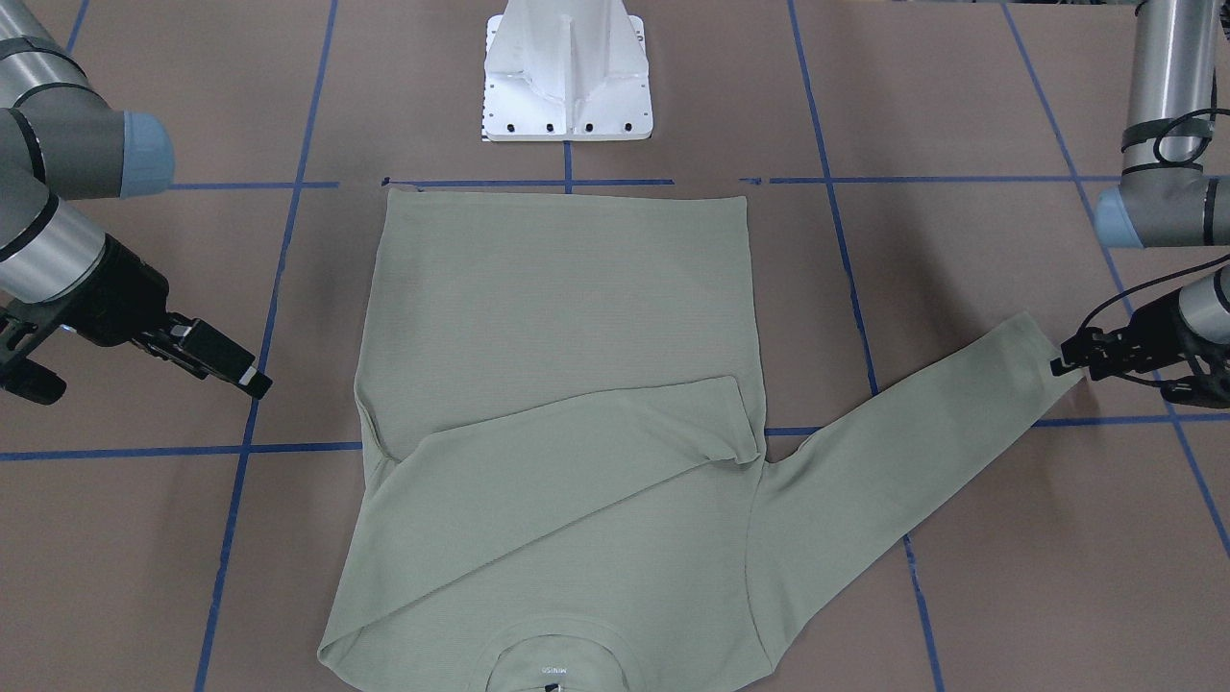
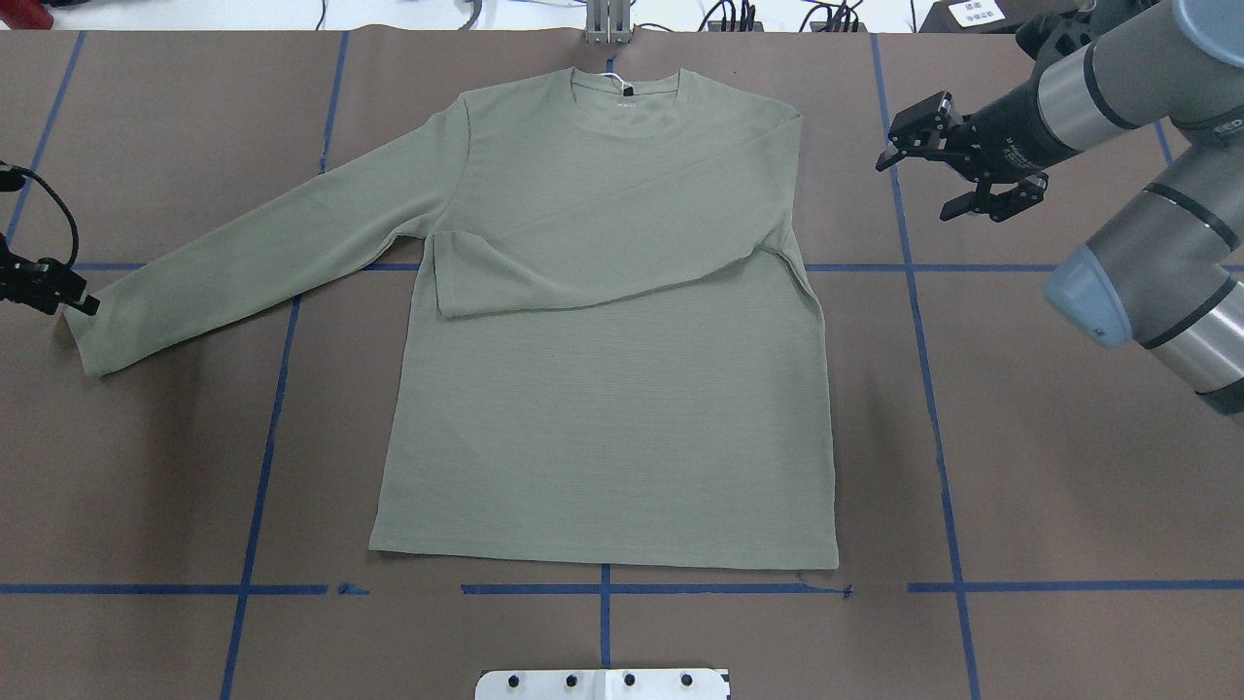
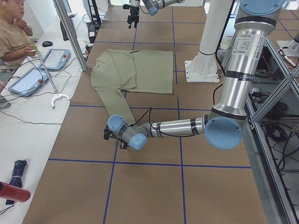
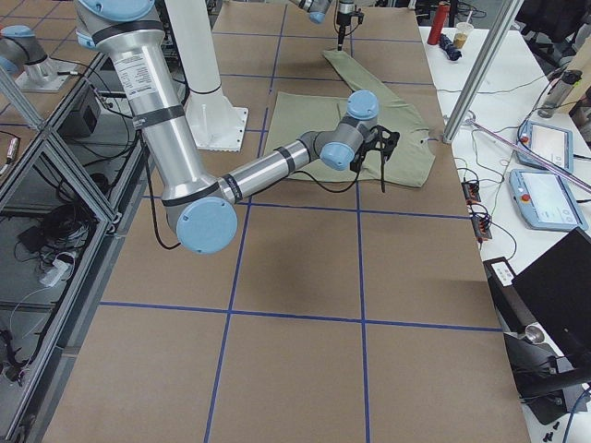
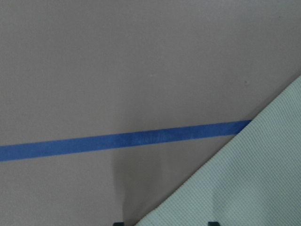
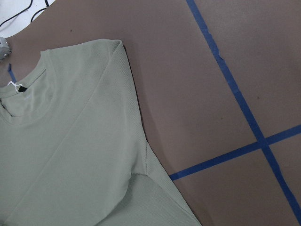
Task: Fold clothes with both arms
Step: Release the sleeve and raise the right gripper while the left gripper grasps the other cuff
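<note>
Grippers: left gripper (image 1: 1061, 366) is down at table level, jaws more than half open, astride the corner of the outstretched sleeve's cuff (image 1: 1036, 338); right gripper (image 2: 912, 191) hangs spread wide and holding nothing, just off the shirt's shoulder and clear of the fabric. You'll find the sage-green long-sleeved shirt (image 2: 603, 408) lying flat, front up, mid-table on the brown surface (image 2: 1050, 467) with its blue tape grid (image 2: 933, 408), collar (image 2: 622, 92) away from the white pedestal (image 2: 603, 684), hem toward it. Its other sleeve (image 2: 622, 262) is folded across the chest, with its cuff ending by the opposite armpit.
</note>
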Controlling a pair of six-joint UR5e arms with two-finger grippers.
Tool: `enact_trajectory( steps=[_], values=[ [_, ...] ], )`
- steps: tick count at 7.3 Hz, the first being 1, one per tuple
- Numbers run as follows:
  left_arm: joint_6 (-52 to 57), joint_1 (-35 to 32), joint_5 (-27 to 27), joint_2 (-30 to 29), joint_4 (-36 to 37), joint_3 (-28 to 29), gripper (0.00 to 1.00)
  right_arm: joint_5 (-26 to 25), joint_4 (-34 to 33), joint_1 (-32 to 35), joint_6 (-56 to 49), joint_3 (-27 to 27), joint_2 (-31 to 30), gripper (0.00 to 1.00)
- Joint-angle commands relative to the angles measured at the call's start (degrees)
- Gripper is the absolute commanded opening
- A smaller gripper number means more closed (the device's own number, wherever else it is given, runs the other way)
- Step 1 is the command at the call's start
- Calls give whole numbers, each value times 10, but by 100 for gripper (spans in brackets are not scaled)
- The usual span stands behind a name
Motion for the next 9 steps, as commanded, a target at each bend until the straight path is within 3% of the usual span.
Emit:
enact_trajectory(
  steps=[1,3,5,6,9],
  values=[
    [0,2,0,0,1,2,65,0,0,1,3,10,0,99],
    [2,2,0,0,0,8,59,0,-2,3,3,20,0,99],
    [1,2,0,0,-1,10,35,0,-3,4,4,20,0,99],
    [1,2,0,-1,0,8,0,1,-6,5,4,27,0,99],
    [-2,1,-6,-11,5,-26,0,0,-6,5,4,27,-1,99]
  ],
)
